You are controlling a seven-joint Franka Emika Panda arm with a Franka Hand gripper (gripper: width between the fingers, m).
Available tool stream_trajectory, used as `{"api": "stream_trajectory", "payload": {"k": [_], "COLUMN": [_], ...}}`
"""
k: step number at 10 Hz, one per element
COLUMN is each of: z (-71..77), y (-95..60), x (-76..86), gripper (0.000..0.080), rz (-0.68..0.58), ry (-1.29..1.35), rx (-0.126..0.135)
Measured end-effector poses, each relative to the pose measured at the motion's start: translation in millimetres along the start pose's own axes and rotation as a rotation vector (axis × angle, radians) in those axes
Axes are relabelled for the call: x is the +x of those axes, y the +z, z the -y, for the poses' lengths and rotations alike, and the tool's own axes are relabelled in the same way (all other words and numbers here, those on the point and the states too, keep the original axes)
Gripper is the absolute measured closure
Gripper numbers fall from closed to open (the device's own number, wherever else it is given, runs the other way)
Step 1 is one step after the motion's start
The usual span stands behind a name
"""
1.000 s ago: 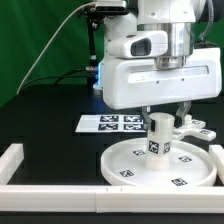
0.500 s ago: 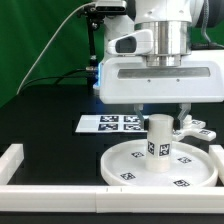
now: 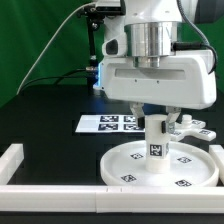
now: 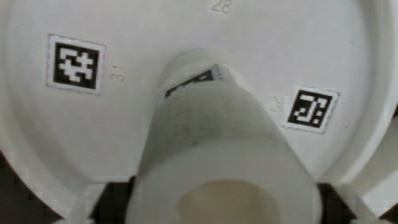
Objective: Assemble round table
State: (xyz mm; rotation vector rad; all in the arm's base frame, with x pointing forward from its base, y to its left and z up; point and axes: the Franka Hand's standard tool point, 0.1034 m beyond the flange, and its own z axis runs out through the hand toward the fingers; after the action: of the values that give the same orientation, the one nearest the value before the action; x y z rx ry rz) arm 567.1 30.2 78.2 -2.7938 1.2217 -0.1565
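The large round disc (image 3: 132,165) lies flat on the black table, tags up. The short thick cylinder leg (image 3: 156,142) stands upright on the disc's middle. My gripper (image 3: 157,119) reaches straight down over it, and its fingers clasp the leg's upper end from both sides. In the wrist view the leg (image 4: 210,130) runs down to the disc (image 4: 107,120), with a dark pad (image 4: 118,200) pressed against each side. The small cross-shaped foot (image 3: 192,128) lies behind the disc on the exterior view's right.
The marker board (image 3: 108,122) lies flat behind the disc. The white border rail (image 3: 30,170) runs along the table's front and up the exterior view's left. A green wall and cables stand at the back.
My hand has turned about its vertical axis above the leg. The leg stays upright on the disc's middle, still between the fingers.
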Motion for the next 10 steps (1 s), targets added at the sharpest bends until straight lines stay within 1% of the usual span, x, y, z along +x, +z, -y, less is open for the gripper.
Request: {"api": "stream_trajectory", "payload": {"k": [4, 5, 7, 8, 10], "z": [-2.1, -4.0, -3.2, -2.7, -2.9], "y": [0.1, -0.4, 0.9, 1.0, 0.7], "x": [-0.7, -1.7, -5.5, -6.3, -6.1], "gripper": [0.0396, 0.0396, 0.0396, 0.0396, 0.0395], "rz": [0.014, 0.038, 0.080, 0.095, 0.111], "ry": [0.248, 0.470, 0.861, 1.003, 1.120], "rx": [0.002, 0.007, 0.026, 0.035, 0.039]}}
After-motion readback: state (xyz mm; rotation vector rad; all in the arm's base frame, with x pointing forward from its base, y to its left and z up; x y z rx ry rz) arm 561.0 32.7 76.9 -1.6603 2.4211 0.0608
